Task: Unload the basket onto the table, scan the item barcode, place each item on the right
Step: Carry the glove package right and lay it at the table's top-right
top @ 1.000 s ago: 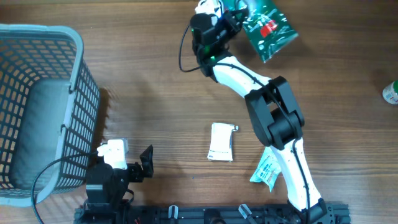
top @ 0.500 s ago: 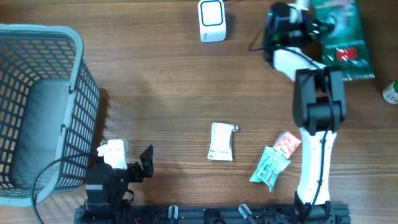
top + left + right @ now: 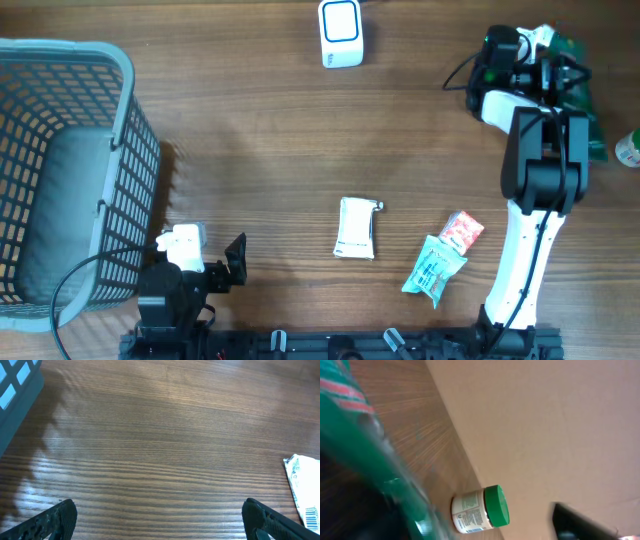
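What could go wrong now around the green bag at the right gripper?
The bag lies close against the right gripper, with the bottle just beyond it. A sweep of the gripper or the bag may knock the bottle toward the edge of the table. The arm also hides most of the bag from above, so a grasp could miss.

Wooden table [image 3: 250, 150], basket [image 3: 70, 46], scanner [image 3: 341, 32], white packet [image 3: 357, 228]

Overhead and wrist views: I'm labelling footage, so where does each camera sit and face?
Overhead: above the table, facing straight down; left arm and right arm show.
Left wrist: low, facing along the table; open left claw's tips show.
Right wrist: tilted beside the green bag, toward the bottle; one fingertip shows.
Shared: overhead and left wrist both catch the white packet.
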### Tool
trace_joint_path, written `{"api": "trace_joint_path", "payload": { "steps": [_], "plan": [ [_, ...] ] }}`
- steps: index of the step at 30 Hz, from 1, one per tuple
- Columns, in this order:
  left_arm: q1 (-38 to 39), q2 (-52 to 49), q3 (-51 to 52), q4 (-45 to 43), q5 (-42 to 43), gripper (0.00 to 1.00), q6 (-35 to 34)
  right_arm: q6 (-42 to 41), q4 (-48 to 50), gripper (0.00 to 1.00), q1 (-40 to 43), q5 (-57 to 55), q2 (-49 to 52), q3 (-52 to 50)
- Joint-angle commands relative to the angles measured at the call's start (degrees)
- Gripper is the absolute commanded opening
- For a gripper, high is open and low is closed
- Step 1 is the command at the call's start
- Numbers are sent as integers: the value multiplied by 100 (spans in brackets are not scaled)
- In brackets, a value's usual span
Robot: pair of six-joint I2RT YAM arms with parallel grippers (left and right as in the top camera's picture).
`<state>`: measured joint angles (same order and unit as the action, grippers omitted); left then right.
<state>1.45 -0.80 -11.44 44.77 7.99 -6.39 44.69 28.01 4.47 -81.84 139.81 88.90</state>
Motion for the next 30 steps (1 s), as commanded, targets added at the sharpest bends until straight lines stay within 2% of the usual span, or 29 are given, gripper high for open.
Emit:
{"api": "trace_joint_path", "payload": {
  "steps": [1,5,13,17,20,24,26,30],
  "plan": [
    [15,42,26,-13,-13,100,-50,-66,280,100,59,90,-256,-35],
    [15,42,26,-13,-13,100,-50,201,761,100,59,66,-741,-28],
    [15,42,26,-13,-13,100,-50,166,754,100,116,-48,-2402,-31],
    [15,42,26,-13,-13,100,-50,31,754,100,-214,-256,-2894,-31],
    [15,42,26,-13,-13,100,-50,-28,540,100,-750,-254,-2935,-31],
    [15,42,26,-13,-13,100,-50,-632,-1054,100,-1690,553,-2907,-31],
    [15,42,26,-13,-13,100,-50,-586,-1038,100,-2216,603,-2911,-24],
    [15,42,26,-13,-13,100,-50,55,-914,100,-3600,758,-3150,35]
  ]
}}
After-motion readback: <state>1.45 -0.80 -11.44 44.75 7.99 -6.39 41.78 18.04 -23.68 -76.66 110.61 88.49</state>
